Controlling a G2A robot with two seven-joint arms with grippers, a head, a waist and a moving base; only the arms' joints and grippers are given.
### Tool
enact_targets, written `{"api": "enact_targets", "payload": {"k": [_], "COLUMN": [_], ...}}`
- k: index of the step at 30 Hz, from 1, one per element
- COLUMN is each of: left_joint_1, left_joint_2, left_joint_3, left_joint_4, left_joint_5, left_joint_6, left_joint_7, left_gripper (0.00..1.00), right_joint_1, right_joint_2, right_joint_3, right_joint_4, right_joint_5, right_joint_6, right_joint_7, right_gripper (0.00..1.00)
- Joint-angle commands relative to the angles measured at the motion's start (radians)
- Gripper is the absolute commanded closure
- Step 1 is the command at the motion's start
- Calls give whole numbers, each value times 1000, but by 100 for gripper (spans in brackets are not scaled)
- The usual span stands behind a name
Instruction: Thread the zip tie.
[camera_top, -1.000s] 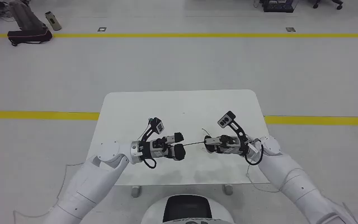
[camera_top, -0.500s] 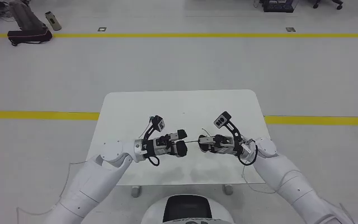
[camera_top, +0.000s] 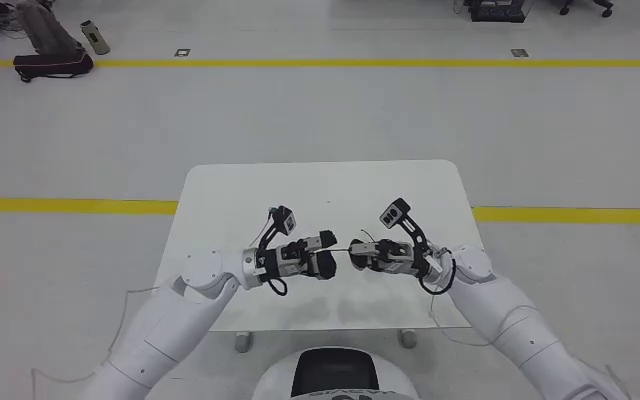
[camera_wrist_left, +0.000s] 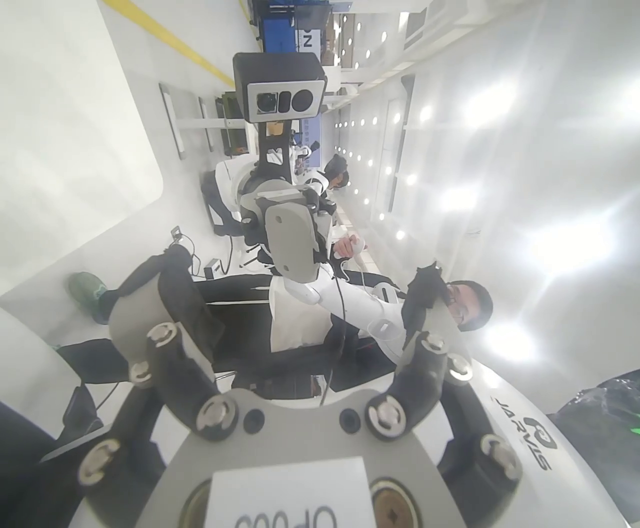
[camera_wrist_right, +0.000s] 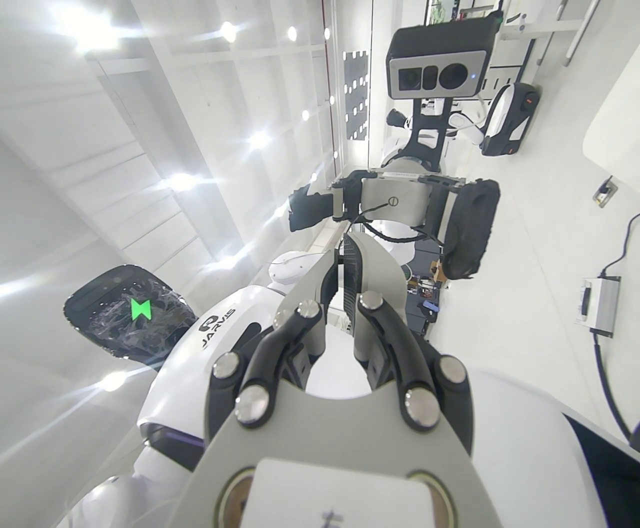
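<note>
Broadly, the pale grey floor (camera_top: 300, 120) is spreading around everything, with two yellow painted stripes (camera_top: 300, 63) running across it from 9 o'clock to 3 o'clock. The white rectangular surface (camera_top: 320, 185) with rounded corners is sitting in the middle of the top view. Both white arms are stretching in over its 6 o'clock half, with their ends facing each other. Far off at 11 o'clock, a black fabric bag (camera_top: 45, 55) is lying on the floor.

The left gripper (camera_top: 328, 254) is hanging at 9 o'clock of the meeting point, with its black-padded jaws standing wide apart. The right gripper (camera_top: 358, 256) is hanging at 3 o'clock, just beside the left one. Its jaws are drawn narrow and are pinching the thin black plastic zip tie (camera_top: 347, 251) partway along.

That zip tie is sticking out from the right jaws toward 9 o'clock, in the air above the surface. One end of it is reaching toward the gap between the left jaws. Whether it is touching either pad I cannot tell.
</note>
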Motion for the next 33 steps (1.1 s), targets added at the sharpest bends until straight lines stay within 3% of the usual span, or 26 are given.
{"api": "enact_targets", "payload": {"k": [1,33], "left_joint_1": [-1,-4], "left_joint_2": [1,2], "left_joint_3": [-1,5], "left_joint_4": [2,6], "left_joint_5": [-2,-63], "left_joint_6": [0,0], "left_joint_7": [-3,-19], "left_gripper": [0,0], "right_joint_1": [0,-16], "right_joint_2": [-2,-17], "right_joint_3": [2,41], "right_joint_4": [2,11], "right_joint_5": [-8,-118], "right_joint_6": [1,50], "right_joint_7": [-4,-13], "right_gripper": [100,100]}}
